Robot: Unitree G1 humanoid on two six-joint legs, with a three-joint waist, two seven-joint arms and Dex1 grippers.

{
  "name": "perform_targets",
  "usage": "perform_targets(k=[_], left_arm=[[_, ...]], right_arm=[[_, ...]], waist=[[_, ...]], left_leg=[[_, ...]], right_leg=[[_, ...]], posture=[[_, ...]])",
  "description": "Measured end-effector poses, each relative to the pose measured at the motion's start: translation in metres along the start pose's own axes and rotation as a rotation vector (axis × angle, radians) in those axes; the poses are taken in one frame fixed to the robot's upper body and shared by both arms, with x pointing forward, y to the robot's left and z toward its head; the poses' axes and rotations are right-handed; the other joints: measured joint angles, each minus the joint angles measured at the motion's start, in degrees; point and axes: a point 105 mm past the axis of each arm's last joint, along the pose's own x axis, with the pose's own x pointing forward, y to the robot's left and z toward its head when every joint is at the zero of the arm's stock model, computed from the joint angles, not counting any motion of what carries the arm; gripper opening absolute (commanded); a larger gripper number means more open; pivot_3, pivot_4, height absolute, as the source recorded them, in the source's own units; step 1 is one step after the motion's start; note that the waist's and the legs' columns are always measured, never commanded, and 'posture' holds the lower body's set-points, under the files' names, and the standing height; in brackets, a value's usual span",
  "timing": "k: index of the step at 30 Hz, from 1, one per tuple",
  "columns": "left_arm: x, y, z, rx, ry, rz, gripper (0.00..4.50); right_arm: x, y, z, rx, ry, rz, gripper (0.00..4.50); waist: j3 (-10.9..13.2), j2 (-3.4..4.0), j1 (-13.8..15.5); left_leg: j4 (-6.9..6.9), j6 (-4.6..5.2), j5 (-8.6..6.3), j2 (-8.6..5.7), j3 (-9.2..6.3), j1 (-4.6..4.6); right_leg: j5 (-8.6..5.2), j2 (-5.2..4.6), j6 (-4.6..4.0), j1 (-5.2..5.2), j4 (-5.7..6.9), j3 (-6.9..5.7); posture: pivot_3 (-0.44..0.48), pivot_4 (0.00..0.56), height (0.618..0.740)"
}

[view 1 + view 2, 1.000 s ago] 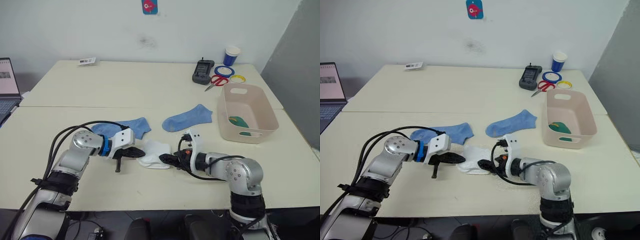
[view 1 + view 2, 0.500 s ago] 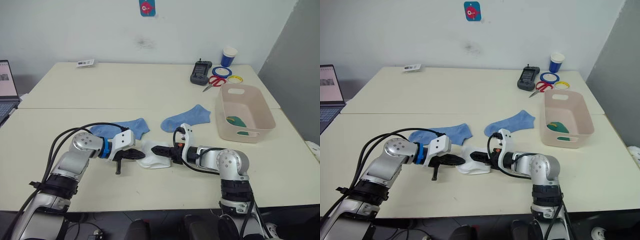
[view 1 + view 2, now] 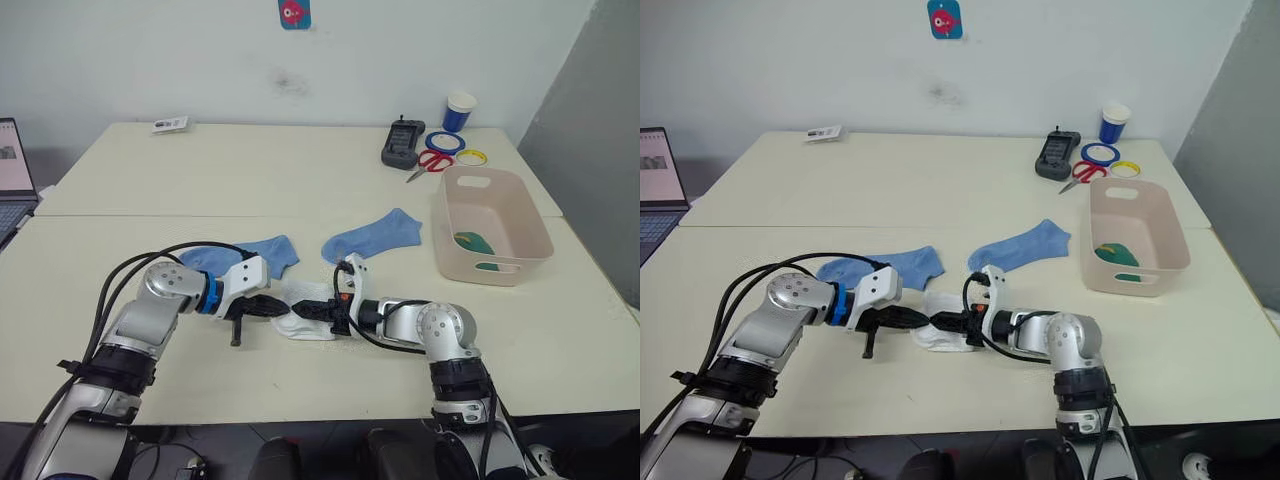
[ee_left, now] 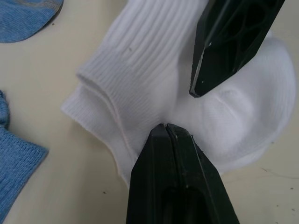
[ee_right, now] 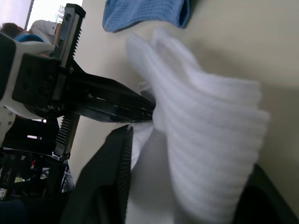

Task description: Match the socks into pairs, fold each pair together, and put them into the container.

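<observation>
White ribbed cloth sits at the lower middle of the head views: the two white socks [image 3: 305, 312], stacked on the cream table [image 3: 250, 180], with both grippers meeting on them. The left gripper [image 3: 278, 309] comes in from the left; in the left wrist view its two black fingers [image 4: 173, 177] are pressed together, tips against the white cloth, though whether any cloth is pinched between them I cannot tell. The right gripper [image 3: 318, 312] reaches in from the right, and in its wrist view its fingers [image 5: 110, 177] stand spread with a fold of the white socks bunched between them.

Just above, a light blue sock [image 3: 245, 253] lies left of centre, and a second light blue sock [image 3: 373, 235] lies right of centre, apart from it.

The pink-beige bin [image 3: 497, 240] stands at the right of the frame, with a dark green sock [image 3: 476, 243] inside. In the upper right are red scissors [image 3: 430, 163], a blue tape ring [image 3: 448, 142], a yellow ring [image 3: 473, 157], a black handheld device [image 3: 402, 145] and a blue-and-white paper cup [image 3: 459, 111].
</observation>
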Motion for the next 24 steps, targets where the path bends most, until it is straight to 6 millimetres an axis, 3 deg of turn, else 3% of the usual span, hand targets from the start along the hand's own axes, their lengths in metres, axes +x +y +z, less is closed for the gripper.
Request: perform_targets(k=[4,10,14,18,24], left_arm=[[-0.001,0.001,-0.001,-0.003,0.001,0.004,0.0],[-0.003,-0.003,0.001,-0.065,-0.048,0.003,0.0],[-0.003,-0.006,0.026,-0.202,-0.191,-0.03,0.0],[-0.01,-0.005,0.061,-0.288,-0.324,-0.096,0.78],[-0.012,-0.005,0.134,-0.121,-0.428,-0.196,2.8]], right_arm=[[-0.001,0.006,0.004,-0.001,-0.023,0.033,0.01],[-0.007,0.007,0.006,-0.012,-0.039,0.018,0.01],[-0.03,0.004,0.006,-0.147,-0.057,-0.036,0.01],[-0.061,0.003,0.011,-0.274,-0.098,-0.091,0.0],[-0.132,0.011,0.018,-0.457,-0.237,-0.22,0.0]], waist=[[0.0,-0.01,0.0],[0.1,-0.01,0.1],[0.1,0.0,0.4],[0.2,-0.05,0.5],[0.3,-0.04,1.1]], left_leg=[[0.0,0.0,0.0,0.0,0.0,0.02],[0.0,0.0,0.0,0.01,-0.03,-0.09],[0.02,0.0,0.0,-0.05,-0.07,-0.31],[0.08,0.0,0.0,-0.12,-0.1,-0.47],[0.06,-0.01,0.0,-0.14,-0.08,-0.47]], right_leg=[[0.0,-0.01,0.0,0.01,0.0,-0.01],[0.0,-0.02,0.0,-0.04,-0.03,-0.03],[0.0,-0.07,0.01,-0.12,-0.11,-0.12],[0.01,-0.1,0.04,-0.21,-0.13,-0.21],[0.0,-0.04,0.04,-0.18,-0.17,-0.25]], posture=[[0.0,0.15,0.732],[0.0,0.15,0.732],[0.0,0.15,0.732],[0.0,0.15,0.732],[0.0,0.15,0.732]])
